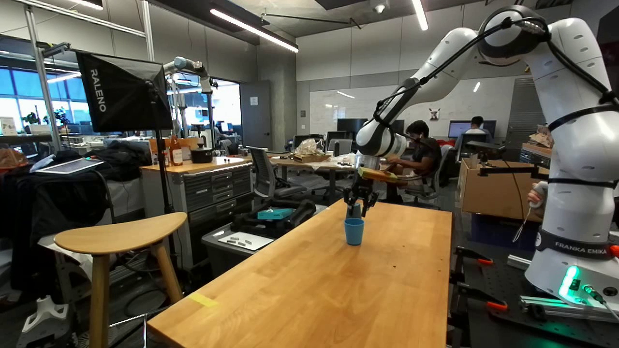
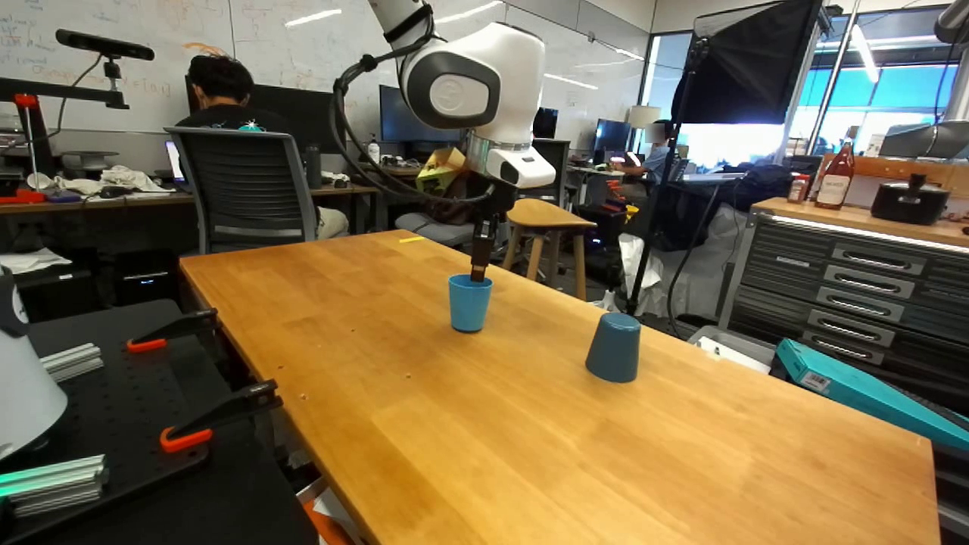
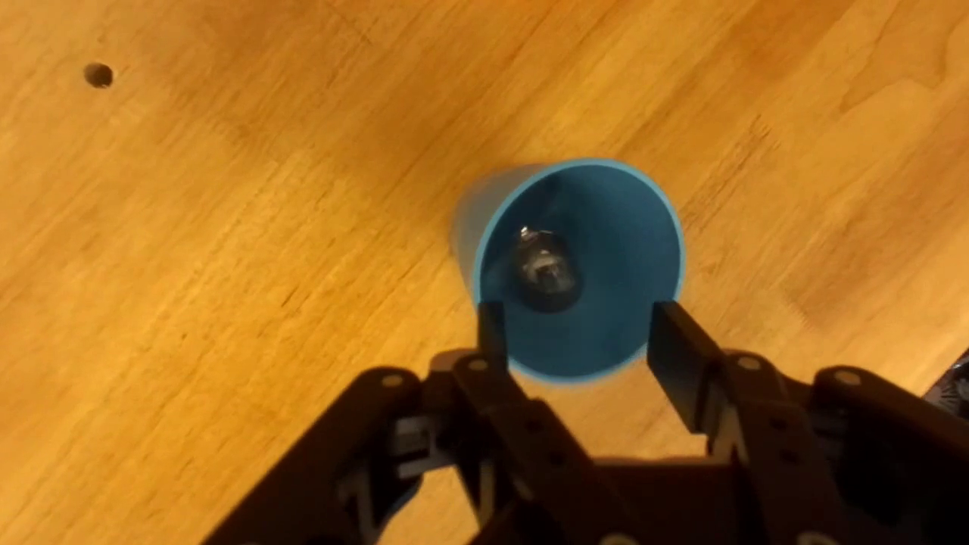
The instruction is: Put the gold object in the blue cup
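The blue cup (image 1: pixel 354 232) stands upright on the wooden table, and it also shows in an exterior view (image 2: pixel 468 306) and in the wrist view (image 3: pixel 621 227). A small shiny object (image 3: pixel 546 266) lies inside the cup in the wrist view. It looks dark and silvery there, so I cannot tell whether it is the gold object. The cup walls hide it in both exterior views. My gripper (image 3: pixel 577 318) is open with nothing between its fingers. It points down over the cup, its fingertips close to the rim, also in both exterior views (image 1: pixel 359 209) (image 2: pixel 478 274).
A darker blue-grey cup (image 2: pixel 615 350) stands upside down on the table (image 2: pixel 454 424) near the blue cup; it shows partly behind the gripper (image 1: pixel 355 211). Black clamps with orange handles (image 2: pixel 185 439) grip the table edge on the robot's side. A wooden stool (image 1: pixel 121 233) stands beside the table.
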`<state>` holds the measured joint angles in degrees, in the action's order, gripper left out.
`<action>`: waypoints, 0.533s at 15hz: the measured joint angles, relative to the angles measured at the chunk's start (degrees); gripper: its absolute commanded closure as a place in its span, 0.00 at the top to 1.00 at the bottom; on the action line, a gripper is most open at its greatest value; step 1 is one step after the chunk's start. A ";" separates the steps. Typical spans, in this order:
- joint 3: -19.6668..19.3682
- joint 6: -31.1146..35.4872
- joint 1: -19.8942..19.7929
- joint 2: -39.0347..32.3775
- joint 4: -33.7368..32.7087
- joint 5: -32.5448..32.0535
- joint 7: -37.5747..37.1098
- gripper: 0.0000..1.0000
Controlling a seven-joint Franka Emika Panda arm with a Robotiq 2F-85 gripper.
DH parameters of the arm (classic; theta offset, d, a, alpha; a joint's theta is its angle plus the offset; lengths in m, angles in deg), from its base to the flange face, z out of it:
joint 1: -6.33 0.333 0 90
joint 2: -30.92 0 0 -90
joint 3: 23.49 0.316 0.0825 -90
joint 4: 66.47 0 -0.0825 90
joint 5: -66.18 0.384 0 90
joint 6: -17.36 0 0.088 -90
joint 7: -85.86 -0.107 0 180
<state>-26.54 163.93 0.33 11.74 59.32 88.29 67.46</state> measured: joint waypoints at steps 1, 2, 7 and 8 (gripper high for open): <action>0.02 0.14 0.01 -0.28 0.00 0.00 0.00 0.94; 0.02 0.18 0.01 -0.52 0.00 0.00 0.00 0.99; 0.01 0.19 0.00 -1.39 -0.04 0.00 -0.01 1.00; 0.00 0.18 -0.01 -1.53 -0.09 0.00 -0.03 1.00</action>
<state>-26.55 164.11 0.32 10.21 59.23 88.29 67.44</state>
